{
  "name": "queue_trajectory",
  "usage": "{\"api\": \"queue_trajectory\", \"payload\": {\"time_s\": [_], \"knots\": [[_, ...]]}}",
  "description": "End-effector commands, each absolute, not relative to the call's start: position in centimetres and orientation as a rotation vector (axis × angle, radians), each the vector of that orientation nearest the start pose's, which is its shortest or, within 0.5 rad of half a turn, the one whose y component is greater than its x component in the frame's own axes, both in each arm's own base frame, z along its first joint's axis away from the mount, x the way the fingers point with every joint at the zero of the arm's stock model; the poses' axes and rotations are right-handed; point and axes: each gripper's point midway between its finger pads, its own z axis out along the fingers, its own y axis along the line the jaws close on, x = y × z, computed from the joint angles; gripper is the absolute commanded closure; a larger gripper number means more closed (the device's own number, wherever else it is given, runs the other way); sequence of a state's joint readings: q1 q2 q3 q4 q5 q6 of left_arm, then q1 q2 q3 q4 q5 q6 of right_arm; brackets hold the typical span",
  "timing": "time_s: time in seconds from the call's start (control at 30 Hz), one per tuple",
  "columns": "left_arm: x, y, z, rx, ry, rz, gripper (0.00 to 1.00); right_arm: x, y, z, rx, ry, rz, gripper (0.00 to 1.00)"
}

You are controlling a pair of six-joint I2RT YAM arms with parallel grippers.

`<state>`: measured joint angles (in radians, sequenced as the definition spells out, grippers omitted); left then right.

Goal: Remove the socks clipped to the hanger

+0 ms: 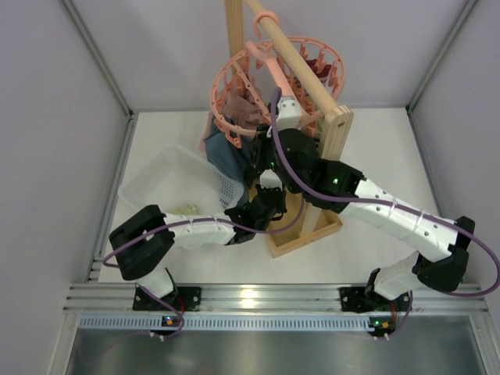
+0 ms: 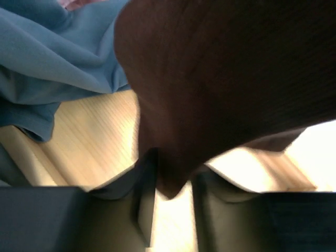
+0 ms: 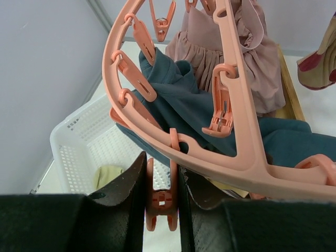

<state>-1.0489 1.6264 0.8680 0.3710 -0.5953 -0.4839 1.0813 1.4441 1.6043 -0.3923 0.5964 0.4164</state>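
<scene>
The left fingers (image 2: 147, 199) pinch the lower tip of one brown sock (image 2: 226, 79), which hangs above the rack (image 2: 94, 142) base with one blue cloth (image 2: 47, 58) just beside it. The right fingers (image 3: 134, 202) press on one peg (image 3: 161, 206) under the hanger (image 3: 231, 152) rim. The blue cloth and one pink garment (image 3: 210, 52) crowd the ring. One red-striped sock (image 3: 320, 58) shows at the right edge. One cream sock (image 3: 107, 176) lies in the basket (image 3: 68, 142) on the bench (image 1: 375, 156).
</scene>
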Motion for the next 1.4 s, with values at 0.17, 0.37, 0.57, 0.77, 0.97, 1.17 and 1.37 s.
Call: {"api": "queue_trajectory", "payload": {"time_s": [0.17, 0.37, 0.57, 0.77, 0.97, 1.17, 1.37], "knots": [[29.7, -34.1, 17.8, 0.057, 1.778, -0.551, 1.00, 26.8, 32.9, 40.0, -0.176, 1.787, 0.588, 0.64], [27.4, -32.3, 18.9, 0.073, 1.764, -0.649, 1.00, 25.8, 33.3, 39.5, -0.221, 1.824, 0.629, 0.36], [25.1, -31.1, 20.7, 0.114, 1.727, -0.763, 1.00, 23.3, 33.0, 39.9, -0.269, 1.835, 0.723, 0.35], [24.1, -29.9, 21.6, 0.107, 1.729, -0.803, 1.00, 21.6, 32.7, 38.9, -0.330, 1.871, 0.733, 0.36], [23.3, -29.3, 22.9, 0.098, 1.712, -0.856, 1.00, 21.6, 30.8, 37.1, -0.317, 1.925, 0.602, 0.35], [22.6, -28.3, 23.2, 0.089, 1.715, -0.875, 1.00, 21.9, 29.4, 36.2, -0.287, 1.937, 0.526, 0.36], [22.0, -26.5, 23.2, 0.074, 1.726, -0.854, 1.00, 22.3, 29.0, 38.5, -0.284, 1.903, 0.488, 0.36]]}}
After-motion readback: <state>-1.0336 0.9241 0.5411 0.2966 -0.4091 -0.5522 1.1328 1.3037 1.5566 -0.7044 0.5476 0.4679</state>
